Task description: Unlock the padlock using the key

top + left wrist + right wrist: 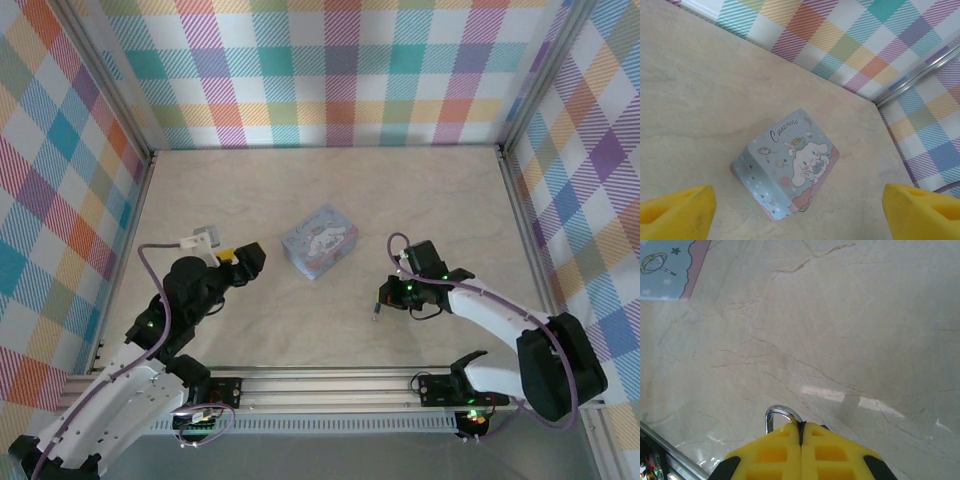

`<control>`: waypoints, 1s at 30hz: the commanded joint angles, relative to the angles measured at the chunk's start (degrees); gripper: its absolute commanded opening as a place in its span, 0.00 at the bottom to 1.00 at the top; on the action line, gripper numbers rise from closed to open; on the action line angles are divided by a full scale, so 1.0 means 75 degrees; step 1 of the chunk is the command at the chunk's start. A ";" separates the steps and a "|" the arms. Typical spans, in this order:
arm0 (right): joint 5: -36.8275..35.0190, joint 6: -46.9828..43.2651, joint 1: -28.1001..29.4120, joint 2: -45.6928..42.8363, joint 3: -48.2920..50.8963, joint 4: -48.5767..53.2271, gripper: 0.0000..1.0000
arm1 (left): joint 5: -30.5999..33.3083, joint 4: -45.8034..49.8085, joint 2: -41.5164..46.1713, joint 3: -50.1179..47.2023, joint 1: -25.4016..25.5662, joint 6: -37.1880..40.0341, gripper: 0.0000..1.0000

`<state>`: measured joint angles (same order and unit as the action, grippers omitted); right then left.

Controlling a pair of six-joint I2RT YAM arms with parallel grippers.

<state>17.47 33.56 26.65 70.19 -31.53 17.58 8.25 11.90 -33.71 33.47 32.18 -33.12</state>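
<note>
Steel shackle of the padlock (780,414) stuck out past the right claw (801,430), whose yellow fingers were shut but not on it. The padlock's body was hidden, so locked or unlocked could not be told.
By that, whether the turn of the key was still left could not be told either. Ahead of the right claw lay bare marble table (855,315), with the tin (660,265) far off to its front-left and the base rail (665,447) close at its rear-left. The left claw (797,212) hung spread wide and empty, the tin just ahead of it and the plaid walls (850,45) well beyond, so there was ample room.
</note>
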 commanded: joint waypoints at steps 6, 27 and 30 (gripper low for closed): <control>0.0031 0.0025 0.0036 0.0526 0.0052 -0.0666 0.01 | 0.0085 -0.0168 -0.0085 0.0048 0.0047 0.0187 0.86; -0.0059 -0.0136 0.0032 0.1158 -0.0053 -0.1173 0.17 | 0.0139 0.0058 -0.0321 0.0256 0.0056 0.0143 0.86; -0.0256 -0.0241 0.0033 0.0894 -0.0100 -0.0954 0.21 | 0.0141 0.0112 -0.0351 0.0349 0.0045 0.0190 0.86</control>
<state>16.91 33.30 26.65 79.44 -31.53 8.93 8.27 12.14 -36.27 33.76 32.18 -33.12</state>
